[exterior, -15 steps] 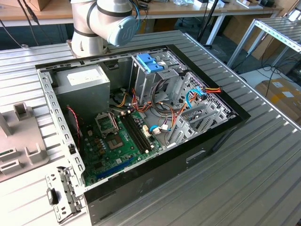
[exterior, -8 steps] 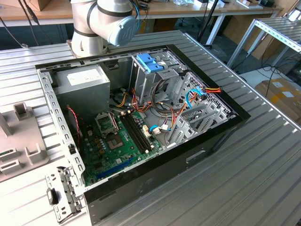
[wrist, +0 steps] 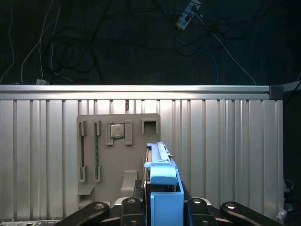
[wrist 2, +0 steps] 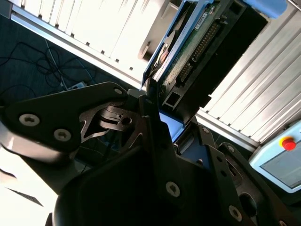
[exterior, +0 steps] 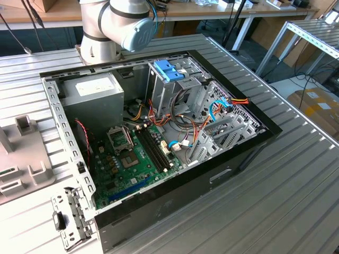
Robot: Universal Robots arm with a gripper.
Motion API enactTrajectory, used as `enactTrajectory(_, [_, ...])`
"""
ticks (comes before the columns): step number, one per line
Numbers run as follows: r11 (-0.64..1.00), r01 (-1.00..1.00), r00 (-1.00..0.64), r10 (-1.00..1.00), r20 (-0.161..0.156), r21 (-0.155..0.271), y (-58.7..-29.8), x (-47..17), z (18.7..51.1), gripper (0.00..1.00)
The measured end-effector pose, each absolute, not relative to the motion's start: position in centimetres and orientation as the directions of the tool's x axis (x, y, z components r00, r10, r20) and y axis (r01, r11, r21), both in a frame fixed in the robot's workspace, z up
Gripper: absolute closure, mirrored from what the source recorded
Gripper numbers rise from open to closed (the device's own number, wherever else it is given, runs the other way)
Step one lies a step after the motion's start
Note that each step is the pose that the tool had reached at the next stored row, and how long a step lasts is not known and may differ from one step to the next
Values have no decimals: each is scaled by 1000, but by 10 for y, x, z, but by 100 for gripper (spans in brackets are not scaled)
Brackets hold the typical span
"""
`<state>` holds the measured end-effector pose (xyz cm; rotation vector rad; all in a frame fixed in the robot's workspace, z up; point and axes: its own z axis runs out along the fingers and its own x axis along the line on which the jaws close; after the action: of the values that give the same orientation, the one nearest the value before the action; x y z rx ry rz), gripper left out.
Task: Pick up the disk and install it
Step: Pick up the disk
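While the slatted table (exterior: pixel 296 201) is carrying the open computer case (exterior: pixel 222 172) mid-frame in the exterior view, the arm (exterior: pixel 122 24) is running off the upper left; in the first wrist view the gripper (wrist: pixel 164 207) is pinching the disk (wrist: pixel 158 153) edge-on, its label hidden.

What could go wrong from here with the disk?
The gripper holds the disk by one end; it could slip and drop onto the grey tray. In the exterior view, loose cables crowd the drive cage, so the disk might snag going in.
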<state>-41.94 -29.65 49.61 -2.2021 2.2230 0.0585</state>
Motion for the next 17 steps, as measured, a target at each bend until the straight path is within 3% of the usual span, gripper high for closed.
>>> enactTrajectory(17, [9, -1000, -10, -999, -34, 18, -297, -401, 496, 63])
